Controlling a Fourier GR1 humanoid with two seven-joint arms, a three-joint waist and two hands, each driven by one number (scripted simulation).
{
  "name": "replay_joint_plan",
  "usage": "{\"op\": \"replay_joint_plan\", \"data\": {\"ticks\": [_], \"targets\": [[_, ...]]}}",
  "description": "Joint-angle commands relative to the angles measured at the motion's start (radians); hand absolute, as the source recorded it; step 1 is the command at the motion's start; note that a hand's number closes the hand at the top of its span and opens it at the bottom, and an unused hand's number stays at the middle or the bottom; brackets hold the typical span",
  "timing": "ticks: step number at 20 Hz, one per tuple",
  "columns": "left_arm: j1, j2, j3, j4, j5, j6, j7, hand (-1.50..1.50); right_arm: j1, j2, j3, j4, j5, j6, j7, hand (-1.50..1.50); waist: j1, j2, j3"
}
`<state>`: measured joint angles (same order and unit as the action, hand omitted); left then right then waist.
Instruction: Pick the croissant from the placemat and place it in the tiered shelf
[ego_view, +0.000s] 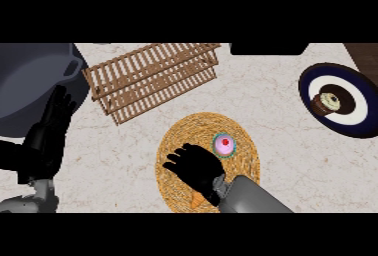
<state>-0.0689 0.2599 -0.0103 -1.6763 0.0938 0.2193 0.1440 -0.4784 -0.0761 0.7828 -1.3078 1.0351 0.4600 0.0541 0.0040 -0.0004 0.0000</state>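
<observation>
Right hand (193, 167) curls palm-down over the placemat (244, 132).

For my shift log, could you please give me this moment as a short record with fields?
placemat: round woven mat, centre of counter
right hand: over the mat, fingers curled; croissant mostly hidden, a tan bit at
cupcake: pink-topped, on the mat beside the hand
tiered shelf: wooden slats, beyond the mat
left hand: open, resting at left edge
plate: dark-rimmed, holding a chocolate cupcake
</observation>
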Motion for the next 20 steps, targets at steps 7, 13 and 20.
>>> {"op": "replay_joint_plan", "data": {"ticks": [7, 13, 20], "targets": [[-0.036, -0.003, 0.059, 0.056, -0.004, -0.041, -0.014, 0.0, -0.015, 0.017, 0.014, 0.093, 0.16, -0.137, -0.155, 1.5, -0.001, 0.001, 0.0], [-0.031, -0.041, 0.038, 0.023, -0.031, -0.035, 0.001, 0.0, 0.0, 0.074, -0.025, 0.046, 0.146, -0.117, -0.071, 1.5, 0.0, 0.0, 0.0], [-0.032, -0.037, 0.026, 0.024, -0.033, -0.037, 0.006, 0.0, 0.127, 0.075, -0.015, -0.065, -0.111, -0.215, 0.428, 1.5, 0.013, 0.0, 0.0]]}}
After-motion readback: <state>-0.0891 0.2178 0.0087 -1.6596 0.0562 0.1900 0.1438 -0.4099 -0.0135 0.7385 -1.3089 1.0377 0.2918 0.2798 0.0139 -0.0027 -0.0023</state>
